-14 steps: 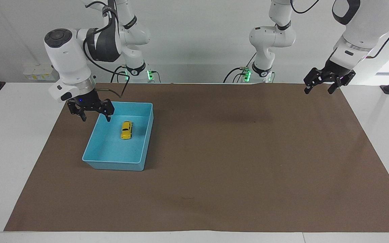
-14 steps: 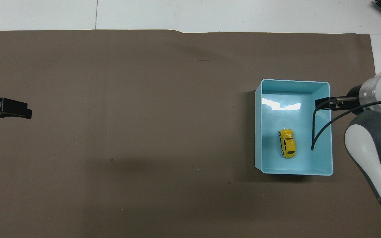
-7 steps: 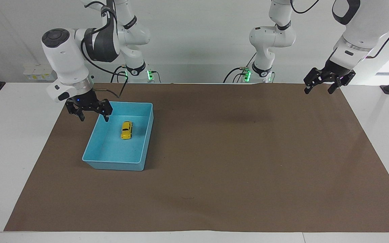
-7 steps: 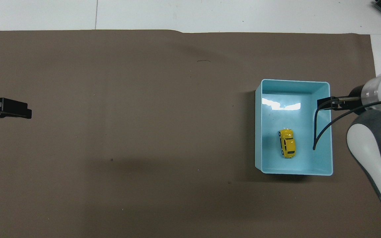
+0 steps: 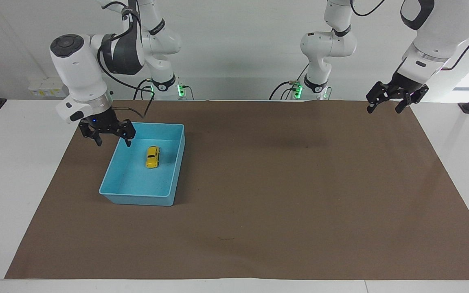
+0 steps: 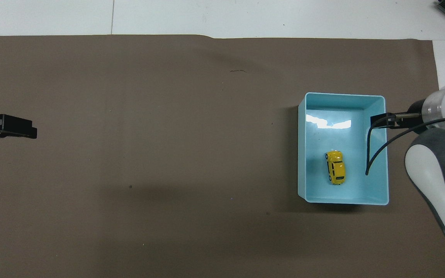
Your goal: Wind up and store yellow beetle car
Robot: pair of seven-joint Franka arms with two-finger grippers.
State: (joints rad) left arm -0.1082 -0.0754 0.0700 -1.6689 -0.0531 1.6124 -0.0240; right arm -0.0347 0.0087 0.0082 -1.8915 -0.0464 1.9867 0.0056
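Resting in the glossy blue bin (image 5: 177, 162) — rounded yellow beetle car (image 5: 152, 156); both claws wide.

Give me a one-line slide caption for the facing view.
Yellow beetle car rests in the blue bin; open right gripper over its edge, left gripper waits open.

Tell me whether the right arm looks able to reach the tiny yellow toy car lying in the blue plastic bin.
Probably yes: the open right gripper hangs over the bin's edge, nothing covering the car.
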